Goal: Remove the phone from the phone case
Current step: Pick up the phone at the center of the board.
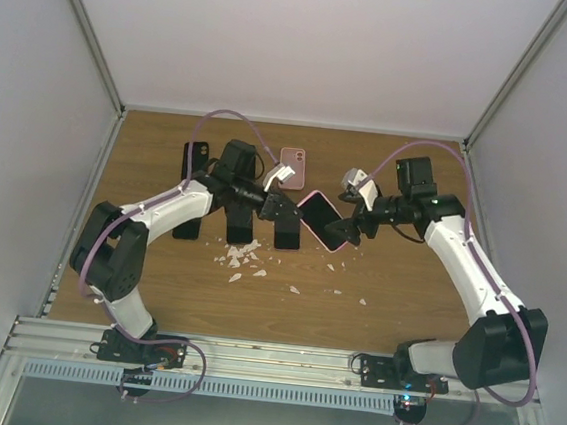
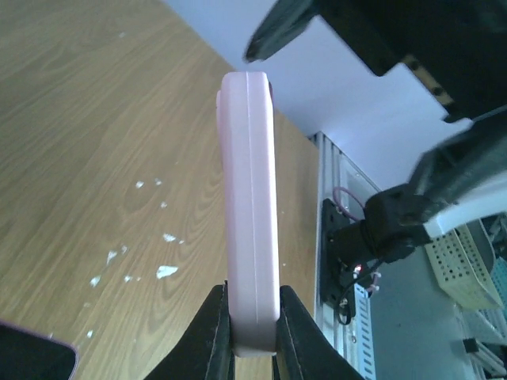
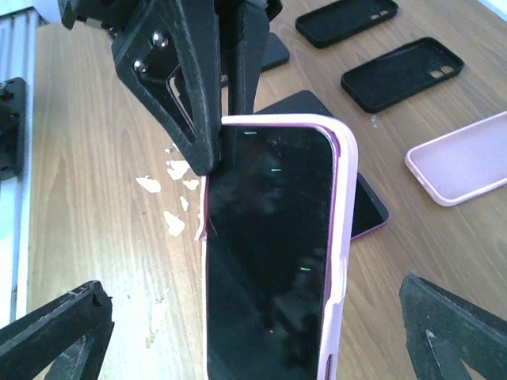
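Observation:
The phone has a dark screen and sits in a pink case. It is held in the air over the table's middle. My left gripper is shut on one end of the cased phone; the left wrist view shows the case edge-on clamped between both fingers. My right gripper is open at the phone's other end, its fingers spread wide on either side without touching. The case's lip stands a little off the phone's edge near the left gripper.
An empty pink case lies at the back, also in the right wrist view. Several black cases lie on the wood left of centre. A dark phone lies under the held one. White flakes are scattered below the grippers.

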